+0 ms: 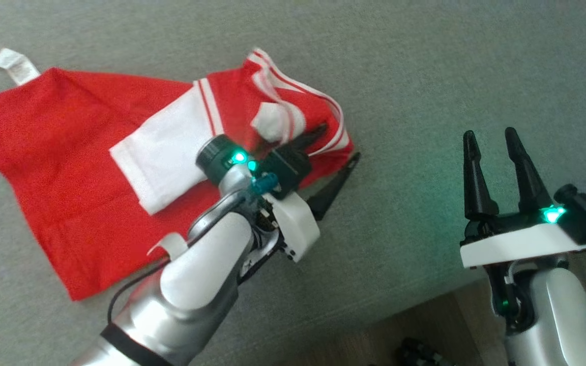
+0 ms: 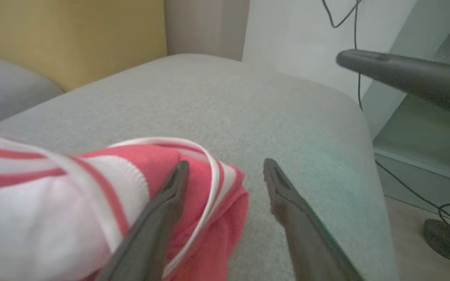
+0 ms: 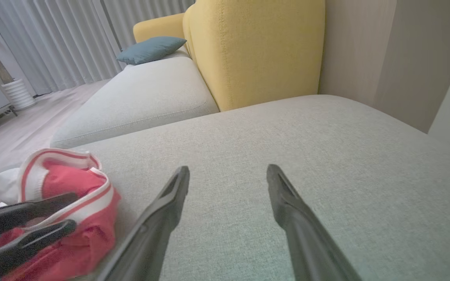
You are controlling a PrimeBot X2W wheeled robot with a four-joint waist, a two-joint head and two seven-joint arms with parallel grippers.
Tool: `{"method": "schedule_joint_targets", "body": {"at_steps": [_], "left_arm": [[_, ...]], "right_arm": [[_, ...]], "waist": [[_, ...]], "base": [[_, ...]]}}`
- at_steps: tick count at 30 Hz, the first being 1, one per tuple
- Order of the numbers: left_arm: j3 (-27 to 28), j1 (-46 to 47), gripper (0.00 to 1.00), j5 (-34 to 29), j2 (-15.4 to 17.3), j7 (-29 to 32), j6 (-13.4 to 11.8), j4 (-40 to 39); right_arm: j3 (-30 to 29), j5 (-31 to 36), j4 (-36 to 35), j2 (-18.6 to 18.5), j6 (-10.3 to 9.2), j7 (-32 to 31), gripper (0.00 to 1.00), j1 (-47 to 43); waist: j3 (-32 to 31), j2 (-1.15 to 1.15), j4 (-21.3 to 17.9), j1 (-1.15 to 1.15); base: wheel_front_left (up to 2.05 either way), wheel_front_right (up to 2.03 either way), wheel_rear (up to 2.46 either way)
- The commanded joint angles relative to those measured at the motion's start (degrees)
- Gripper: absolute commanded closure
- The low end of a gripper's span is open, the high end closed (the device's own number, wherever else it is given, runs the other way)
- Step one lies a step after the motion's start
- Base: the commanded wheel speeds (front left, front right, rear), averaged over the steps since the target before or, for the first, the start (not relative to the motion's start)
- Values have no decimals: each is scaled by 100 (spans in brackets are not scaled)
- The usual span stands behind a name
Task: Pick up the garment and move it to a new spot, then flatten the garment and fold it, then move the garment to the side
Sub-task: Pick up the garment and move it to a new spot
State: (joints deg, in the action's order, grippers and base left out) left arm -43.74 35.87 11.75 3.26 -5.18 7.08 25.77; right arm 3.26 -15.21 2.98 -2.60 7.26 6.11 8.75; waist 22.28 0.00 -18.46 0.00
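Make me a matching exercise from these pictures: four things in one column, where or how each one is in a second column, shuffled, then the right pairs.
Things
1. red and white fabric garment
2. left gripper
3. right gripper
4. teal pillow

Places or states
A. open above the bare grey upholstered cushion
B. resting on the far sofa seat, by the yellow backrest
C. lying on the near grey cushion
D. open, one finger over the garment's striped edge

Pairs: 1-C, 2-D, 3-A, 4-B
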Motion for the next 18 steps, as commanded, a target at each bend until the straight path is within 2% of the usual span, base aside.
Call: {"method": "schedule_joint_targets", "body": {"at_steps": [1, 4, 9, 18], "left_arm": [[82, 126, 0, -87, 29, -177, 4, -300], [89, -89, 0, -87, 112, -397, -109, -523], [351, -498, 0, 3, 390, -598, -463, -953], [1491, -1256, 0, 416, 968, -912, -1313, -1630]], "right_arm": [[92, 23, -143, -28, 23, 15, 0, 56], [42, 109, -138, -28, 23, -43, 0, 30], [-59, 274, -203, -28, 23, -199, 0, -24], [-175, 540, -394, -28, 23, -527, 0, -149]], "waist": [[-180, 0, 175, 0], [-378, 0, 401, 0], [-631, 0, 819, 0], [-910, 0, 1512, 0]], "base": [[0, 0, 0], [0, 0, 0], [0, 0, 0], [0, 0, 0]]}}
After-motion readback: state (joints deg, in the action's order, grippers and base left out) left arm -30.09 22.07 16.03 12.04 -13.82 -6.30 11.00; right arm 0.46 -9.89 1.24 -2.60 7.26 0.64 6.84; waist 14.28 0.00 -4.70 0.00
